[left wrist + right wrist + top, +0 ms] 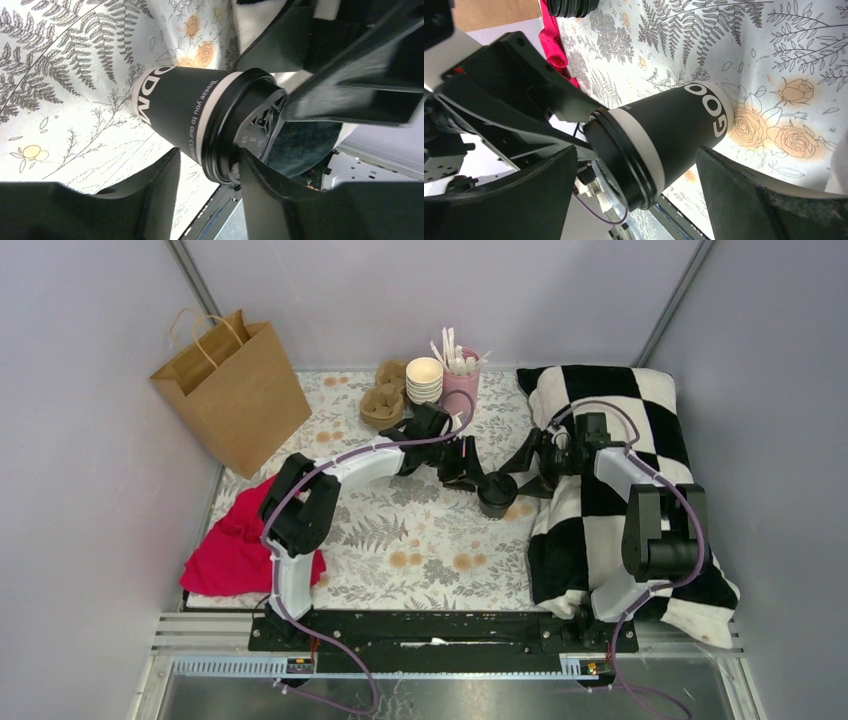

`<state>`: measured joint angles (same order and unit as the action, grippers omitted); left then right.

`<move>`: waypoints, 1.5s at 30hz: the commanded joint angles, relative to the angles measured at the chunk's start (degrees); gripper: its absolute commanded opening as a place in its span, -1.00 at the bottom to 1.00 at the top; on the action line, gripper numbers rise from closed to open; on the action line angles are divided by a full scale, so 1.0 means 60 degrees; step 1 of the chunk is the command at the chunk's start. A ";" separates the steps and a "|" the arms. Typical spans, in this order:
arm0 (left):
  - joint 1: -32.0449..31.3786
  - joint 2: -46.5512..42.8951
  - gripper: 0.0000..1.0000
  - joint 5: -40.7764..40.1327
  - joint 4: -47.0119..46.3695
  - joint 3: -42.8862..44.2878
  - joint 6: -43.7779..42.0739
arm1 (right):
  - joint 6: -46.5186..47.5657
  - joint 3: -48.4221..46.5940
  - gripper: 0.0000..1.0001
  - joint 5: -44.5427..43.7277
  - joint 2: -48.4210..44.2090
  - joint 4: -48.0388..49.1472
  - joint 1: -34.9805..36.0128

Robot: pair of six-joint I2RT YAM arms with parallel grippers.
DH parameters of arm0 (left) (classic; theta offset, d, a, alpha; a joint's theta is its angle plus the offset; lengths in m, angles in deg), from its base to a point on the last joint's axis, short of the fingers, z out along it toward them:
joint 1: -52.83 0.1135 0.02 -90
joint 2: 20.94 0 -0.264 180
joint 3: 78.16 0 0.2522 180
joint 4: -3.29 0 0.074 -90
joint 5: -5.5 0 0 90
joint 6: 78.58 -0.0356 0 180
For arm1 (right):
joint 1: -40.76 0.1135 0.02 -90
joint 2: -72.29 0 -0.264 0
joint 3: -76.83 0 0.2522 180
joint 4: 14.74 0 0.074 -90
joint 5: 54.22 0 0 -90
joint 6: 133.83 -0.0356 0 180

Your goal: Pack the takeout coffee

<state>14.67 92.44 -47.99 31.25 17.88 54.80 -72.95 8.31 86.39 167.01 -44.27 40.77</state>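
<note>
Takeout coffee [495, 497] lidded, upright on floral mat [420, 540], left gripper [478, 480] part open at its lid, right gripper [527, 483] spread wide, pink tumbler [461, 385] of stirrers at twelve o'clock.

cup: a black takeout coffee [674, 131] with white lettering and a white band under its rim is seen standing on the floral cloth [734, 45]
lid: a round black lid [616, 165] is fitted on the cup's rim
right gripper: the right gripper [636, 200] is seen with its jaws spread wide, one on either side of the cup, with clear gaps on both sides; no contact is shown
left gripper: the left gripper [569, 107] is seen at the lid end of the cup, one finger lying at the lid's edge; whether it is gripped cannot be told
background: a red cloth [555, 40] and a brown paper surface [494, 12] are seen at the top left
</note>
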 commanded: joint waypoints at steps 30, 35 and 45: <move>0.0953 -0.4322 0.94 -0.1970 0.2438 -0.1731 -0.0796 | 0.3905 -0.5307 0.99 -0.8006 -0.0334 -0.6882 0.4525; 0.0954 -0.4588 0.95 -0.1987 0.2389 -0.1913 -0.0653 | 0.3902 -0.5249 0.99 -0.8167 -0.0185 -0.6782 0.4847; 0.0957 -0.4760 0.95 -0.1898 0.2227 -0.2192 -0.0536 | 0.3875 -0.5073 0.99 -0.9314 0.0078 -0.6867 0.5294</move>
<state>20.20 66.63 -59.24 46.90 5.82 50.95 -50.11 -21.50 34.65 167.14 -83.68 71.35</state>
